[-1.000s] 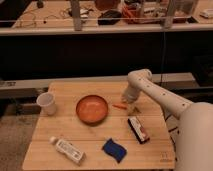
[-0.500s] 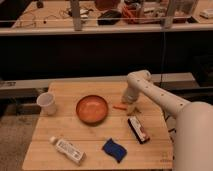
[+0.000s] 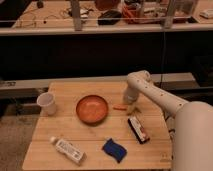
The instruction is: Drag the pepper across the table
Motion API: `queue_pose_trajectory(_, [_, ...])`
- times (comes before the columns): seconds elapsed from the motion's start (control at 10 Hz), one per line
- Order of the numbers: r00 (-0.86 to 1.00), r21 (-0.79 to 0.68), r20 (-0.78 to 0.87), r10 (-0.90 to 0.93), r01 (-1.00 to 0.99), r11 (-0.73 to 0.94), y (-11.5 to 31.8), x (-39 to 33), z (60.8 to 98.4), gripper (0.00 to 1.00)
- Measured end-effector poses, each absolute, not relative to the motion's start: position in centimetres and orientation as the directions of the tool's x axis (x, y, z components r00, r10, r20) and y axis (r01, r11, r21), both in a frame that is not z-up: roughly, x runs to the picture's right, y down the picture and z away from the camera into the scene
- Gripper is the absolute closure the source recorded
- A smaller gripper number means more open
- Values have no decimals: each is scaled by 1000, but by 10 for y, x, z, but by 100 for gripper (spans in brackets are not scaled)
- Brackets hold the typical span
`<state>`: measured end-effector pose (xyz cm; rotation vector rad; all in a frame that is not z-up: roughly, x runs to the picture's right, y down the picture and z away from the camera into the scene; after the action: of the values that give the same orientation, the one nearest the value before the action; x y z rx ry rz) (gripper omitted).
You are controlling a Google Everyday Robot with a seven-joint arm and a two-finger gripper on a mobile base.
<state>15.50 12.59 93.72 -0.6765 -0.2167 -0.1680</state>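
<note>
The pepper point(image 3: 119, 107) is a small slender orange sliver lying on the pale wooden table point(image 3: 100, 135), just right of the orange bowl. My white arm reaches in from the right and bends down over the table's middle right. The gripper point(image 3: 130, 107) hangs at table level right at the pepper's right end. Whether it touches the pepper cannot be told.
A round orange bowl point(image 3: 92, 110) sits mid-table, with a white cup point(image 3: 46, 103) at the left edge. A white bottle point(image 3: 67, 150) lies at the front left, a blue sponge point(image 3: 114, 150) at the front middle, and a dark packet point(image 3: 138, 129) near the gripper. A cluttered workbench point(image 3: 100, 22) runs behind.
The gripper has come down slightly toward the pepper's right end. The pepper has turned slightly, but the other objects have not visibly moved.
</note>
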Motion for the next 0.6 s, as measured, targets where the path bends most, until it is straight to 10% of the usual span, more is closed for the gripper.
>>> queue_pose_trajectory(0.2, [965,-602,251,-81,221,767,127,156,937,78])
queue_pose_trajectory(0.6, [965,-604,250,-80,220,766,128,157,937,80])
